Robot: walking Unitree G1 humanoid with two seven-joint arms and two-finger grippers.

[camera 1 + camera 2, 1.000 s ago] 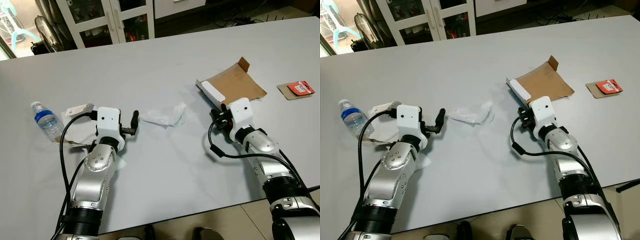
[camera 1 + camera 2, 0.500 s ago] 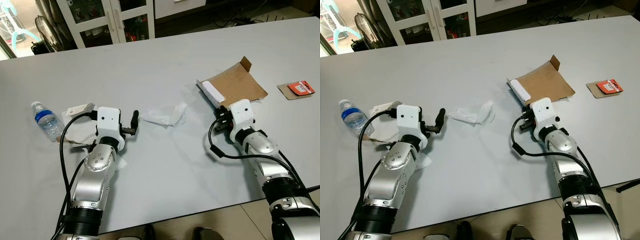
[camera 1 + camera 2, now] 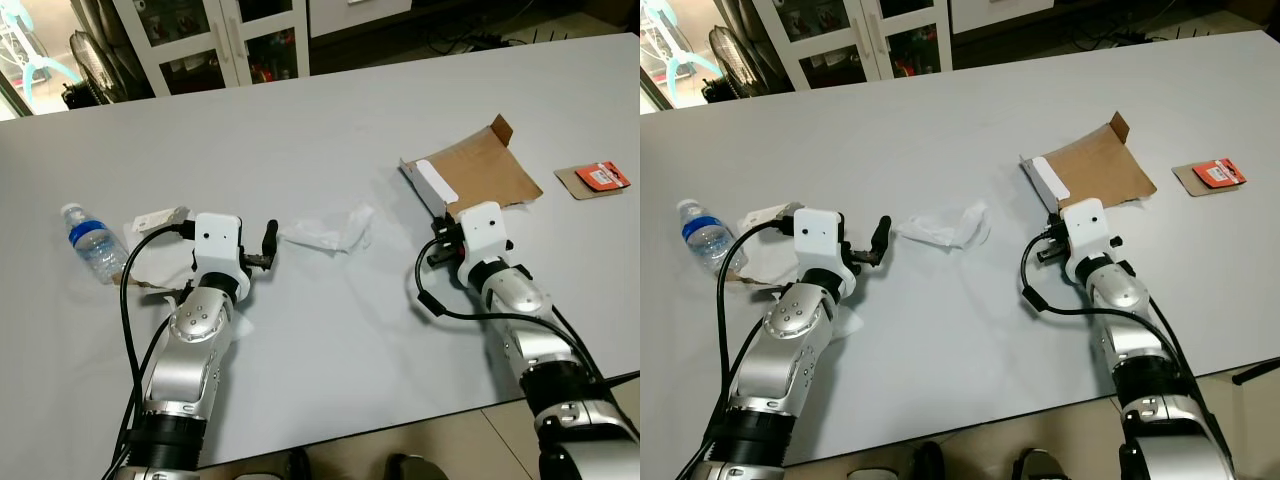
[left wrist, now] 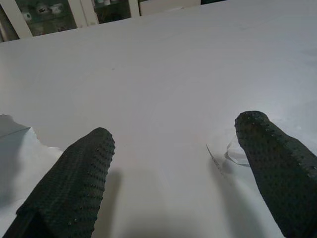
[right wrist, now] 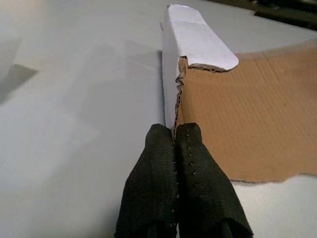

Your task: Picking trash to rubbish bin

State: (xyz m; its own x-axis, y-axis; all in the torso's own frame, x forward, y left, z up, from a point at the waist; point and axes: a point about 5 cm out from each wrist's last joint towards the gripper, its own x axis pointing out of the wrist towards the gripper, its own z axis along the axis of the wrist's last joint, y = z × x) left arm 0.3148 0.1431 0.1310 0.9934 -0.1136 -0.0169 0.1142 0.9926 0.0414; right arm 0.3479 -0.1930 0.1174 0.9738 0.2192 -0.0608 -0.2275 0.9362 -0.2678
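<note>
Looking at head view: flat cardboard (image 3: 482, 172) lies on the table (image 3: 330, 110), right gripper (image 3: 440, 248) at its near edge; left gripper (image 3: 268, 247) sits by crumpled paper (image 3: 325, 231). R wrist view: fingers (image 5: 195, 176) pressed together, tips against the cardboard's upright white flap (image 5: 190, 42), can't tell if they pinch anything. L wrist view: fingers (image 4: 74, 181) spread apart, nothing between; cardboard prob light and stiff, so I'd grab it by that raised flap.

It looked like an office or lab room: a large pale grey table (image 3: 330, 110), glass-door cabinets (image 3: 215, 40) behind it, a standing fan (image 3: 85, 60), floor cables (image 3: 480, 40).
</note>
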